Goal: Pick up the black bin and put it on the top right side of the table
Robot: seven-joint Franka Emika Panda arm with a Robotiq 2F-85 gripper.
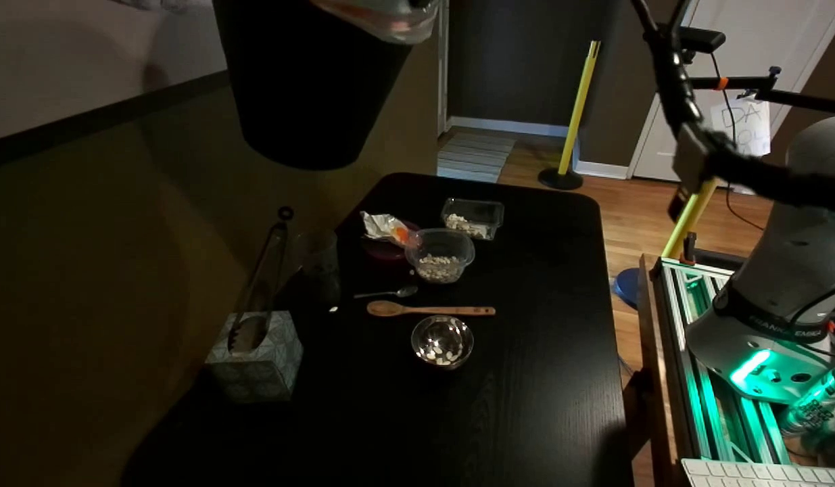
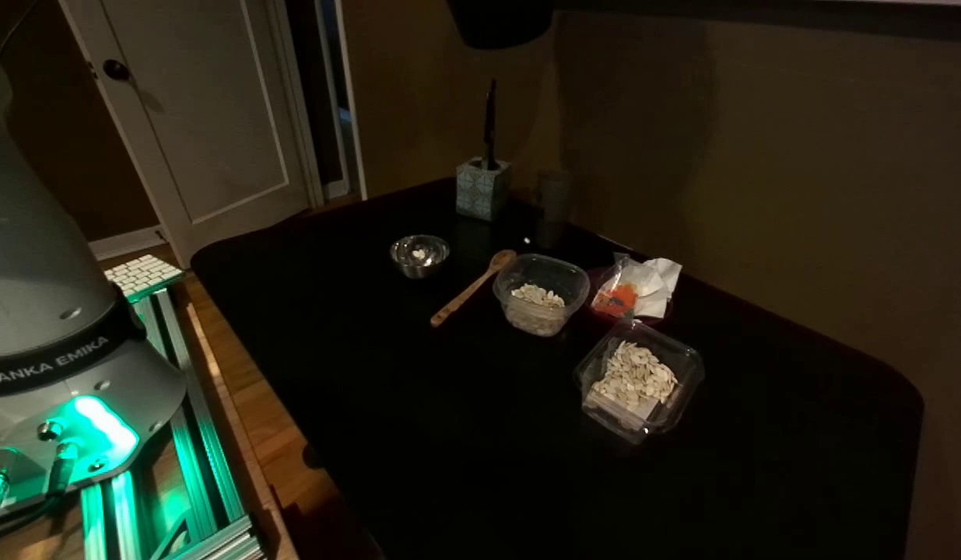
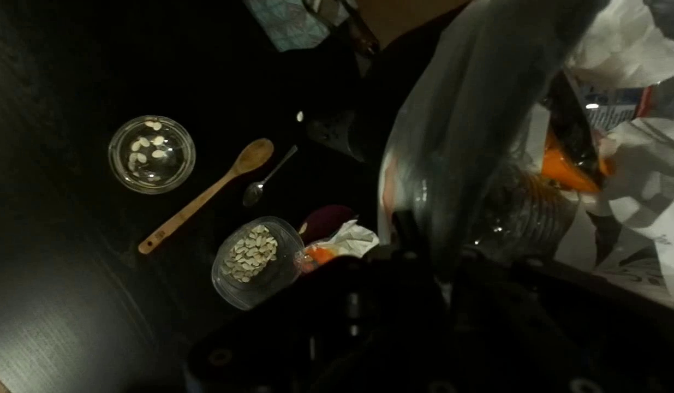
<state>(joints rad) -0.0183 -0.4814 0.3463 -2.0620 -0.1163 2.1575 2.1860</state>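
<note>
in an exterior view, the black bin (image 1: 312,95) hangs above the surface (image 1: 539,392). in an exterior view, only its base (image 2: 502,25) shows, aloft. wrist view: fingers (image 3: 406,240) look nearly closed, pinching its rim, its bulk to their right.

franka emika, loud and clear in both exterior views, across the dark band (image 1: 782,327) around the robot arm (image 1: 789,264)! over on the white paper sign (image 1: 745,128), a handwritten da (next line: can't call it); lettering on the can (image 1: 816,408) and wooden spoon (image 3: 206,195) is too small to read
</note>
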